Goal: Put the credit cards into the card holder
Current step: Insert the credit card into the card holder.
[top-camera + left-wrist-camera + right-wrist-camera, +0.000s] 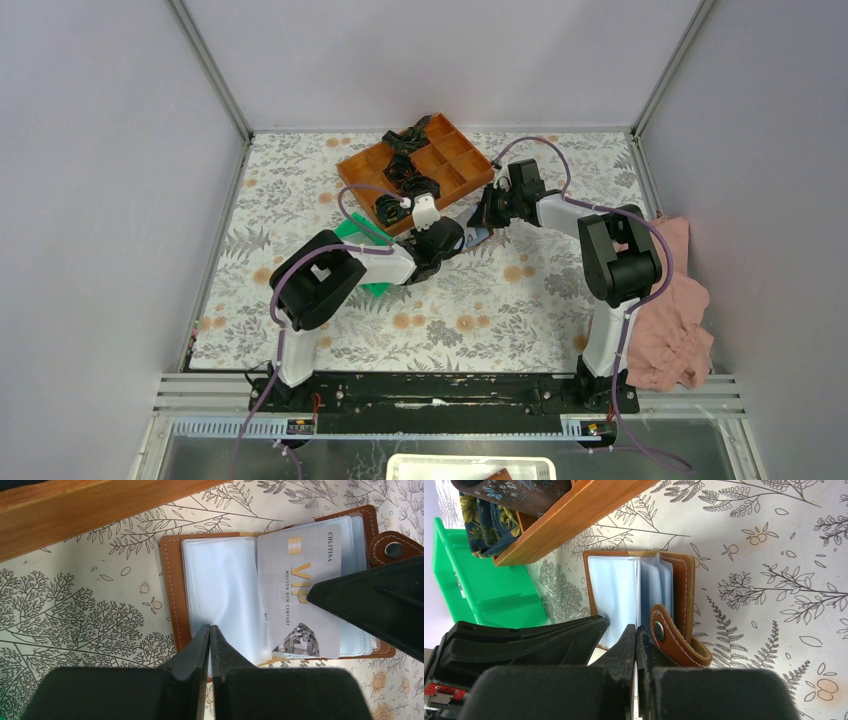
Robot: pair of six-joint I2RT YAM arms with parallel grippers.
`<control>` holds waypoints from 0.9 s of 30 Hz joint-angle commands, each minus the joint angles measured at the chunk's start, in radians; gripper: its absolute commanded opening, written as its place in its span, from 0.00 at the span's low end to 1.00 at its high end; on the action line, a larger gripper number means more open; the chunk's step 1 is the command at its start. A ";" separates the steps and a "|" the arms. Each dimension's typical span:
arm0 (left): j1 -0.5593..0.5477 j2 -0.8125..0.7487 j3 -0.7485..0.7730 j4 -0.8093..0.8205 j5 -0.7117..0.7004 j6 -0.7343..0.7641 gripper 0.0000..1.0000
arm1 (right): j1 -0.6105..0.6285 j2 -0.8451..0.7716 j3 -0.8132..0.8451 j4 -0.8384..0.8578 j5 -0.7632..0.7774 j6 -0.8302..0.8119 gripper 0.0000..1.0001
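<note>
- The left jaws sit clenched at the near edge of the open card holder (172, 580).
- The right jaws, clenched, touch the VIP credit card (300, 565).

The worktop (500, 330) wears a pale cloth printed with grey leaves and orange blossoms. 3 plain grey-white walls (440, 60) rise at its left, rear and right. 2 aluminium posts (212, 70) stand at its rear corners. Soft, even light falls across it.
</note>
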 commanded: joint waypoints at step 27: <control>0.008 0.052 -0.092 -0.281 -0.042 0.037 0.09 | -0.017 0.068 0.001 0.048 -0.101 0.047 0.00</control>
